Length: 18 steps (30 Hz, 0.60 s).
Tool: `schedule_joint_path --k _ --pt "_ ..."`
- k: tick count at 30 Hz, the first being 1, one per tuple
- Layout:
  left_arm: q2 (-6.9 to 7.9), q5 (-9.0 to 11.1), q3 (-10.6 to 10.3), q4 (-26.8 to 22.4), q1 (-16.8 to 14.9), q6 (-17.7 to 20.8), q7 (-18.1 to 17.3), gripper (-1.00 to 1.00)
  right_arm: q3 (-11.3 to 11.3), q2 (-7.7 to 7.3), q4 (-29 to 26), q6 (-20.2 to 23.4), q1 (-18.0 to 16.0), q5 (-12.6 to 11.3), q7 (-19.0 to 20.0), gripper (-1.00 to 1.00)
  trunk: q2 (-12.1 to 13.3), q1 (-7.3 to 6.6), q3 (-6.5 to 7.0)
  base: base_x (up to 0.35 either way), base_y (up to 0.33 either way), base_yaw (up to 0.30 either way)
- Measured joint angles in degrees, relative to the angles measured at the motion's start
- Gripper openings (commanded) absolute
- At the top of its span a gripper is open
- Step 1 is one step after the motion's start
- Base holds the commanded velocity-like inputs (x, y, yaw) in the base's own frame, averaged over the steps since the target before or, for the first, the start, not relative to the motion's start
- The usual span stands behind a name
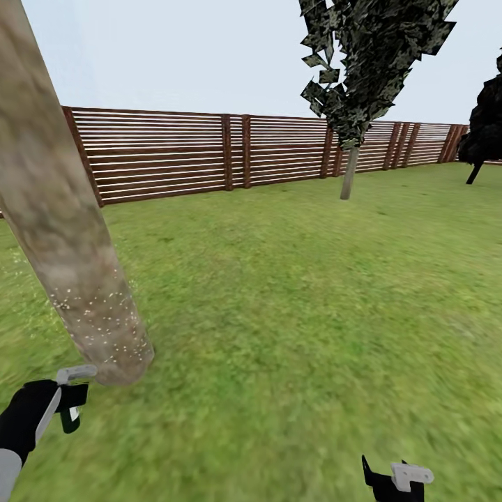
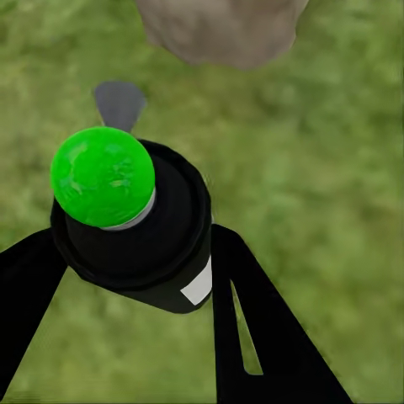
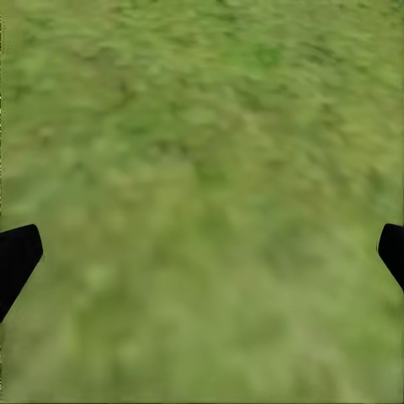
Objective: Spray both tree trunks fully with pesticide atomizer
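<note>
Gripping the pesticide atomizer (image 2: 135, 223) between its two black fingers (image 2: 261, 337), the left tool (image 1: 68, 408) hangs low over the lawn (image 1: 293, 293) just beside the base of the nearest tree trunk (image 1: 66, 230). The wrist camera looks down on the atomizer's black body, its bright green round cap and a small grey nozzle that points toward the foot of the trunk (image 2: 220, 29). A haze of pale pesticide specks (image 1: 97, 314) dots the lower part of the thick, mottled grey-beige bark, densest near the ground (a few specks also lie on the grass to the trunk's left). The right tool (image 1: 394, 481) sits at the bottom edge of the head view, well apart from the trunk; its wrist camera shows the fingertips (image 3: 17, 261) spread wide with only grass between them. Farther off, a dark-leaved tree (image 1: 355, 90) with a thin pale trunk stands before the brown slatted fence (image 1: 181, 153), and another near-black tree (image 1: 484, 125) stands at the far right under a pale sky.
</note>
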Motion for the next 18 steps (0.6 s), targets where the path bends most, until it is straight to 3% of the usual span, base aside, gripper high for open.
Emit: schedule_joint_path --k 4,6,10,13,14,16,18 --pt "0.05 0.20 -0.15 0.06 0.98 -0.24 -0.07 -1.00 0.00 0.00 0.00 0.00 0.00 0.00 0.00 1.00 0.00 0.02 0.00 0.161 0.057 0.000" --pt "-0.13 0.30 -0.27 0.47 1.59 -4.34 -0.15 -1.00 0.00 0.00 -0.01 0.00 0.00 0.00 0.00 1.00 0.00 0.03 0.00 -0.063 0.003 0.000" --pt "-0.22 0.49 -0.39 2.13 1.67 -6.04 -0.53 -1.00 0.00 0.00 -0.01 0.00 0.00 0.00 0.00 1.00 0.00 0.07 0.00 -0.288 0.000 0.000" --pt "-0.23 0.38 -0.69 2.37 1.75 -12.29 -1.52 -1.00 0.00 0.00 -0.01 -0.02 0.00 0.00 0.00 1.00 0.00 0.07 0.00 -0.338 0.000 0.000" --pt "-0.20 0.34 -0.87 2.42 2.18 -13.72 -2.31 -1.00 0.00 0.00 -0.01 -0.03 0.00 0.00 0.00 1.00 0.00 0.07 0.00 -0.341 0.000 0.000" --pt "-0.06 -0.02 -3.24 2.39 3.18 -15.87 -7.04 -1.00 0.00 0.00 -0.01 -0.01 0.00 -0.01 0.00 1.00 0.00 0.07 0.00 -0.341 0.000 0.000" --pt "-0.01 -3.04 -4.79 2.45 3.79 -20.17 -12.35 -1.00 0.00 0.00 -0.01 0.00 0.00 -0.01 0.00 1.00 0.00 0.07 0.00 -0.342 0.000 0.000"
